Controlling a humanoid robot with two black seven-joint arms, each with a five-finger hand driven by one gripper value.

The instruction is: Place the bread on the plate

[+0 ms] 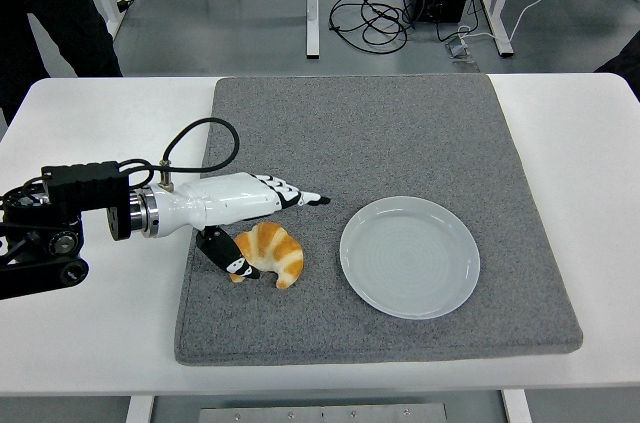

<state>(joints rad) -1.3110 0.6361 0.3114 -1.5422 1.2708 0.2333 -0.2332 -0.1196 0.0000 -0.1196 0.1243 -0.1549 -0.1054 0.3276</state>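
the bread (270,254) is a croissant, and i judge it light, soft and flaky: it should squash under a hard pinch and shed crumbs, so a gentle hold matters more than a strong one. the best place to take it looks like the thick middle of the arc, fingers on the far side and thumb on the near side, not on the thin tips, which might tear or let it swing.

it is golden brown with paler bands across its back, curved like a crescent with both ends pointing toward the near edge. it lies on the grey mat (400,133), just left of the plate (409,256), apart from it.

my left hand (250,218) is right at it, spread open: the fingers (295,198) reach out straight over the far side, the thumb (228,258) sits against its near left end. nothing is gripped yet. the plate has nothing on it.
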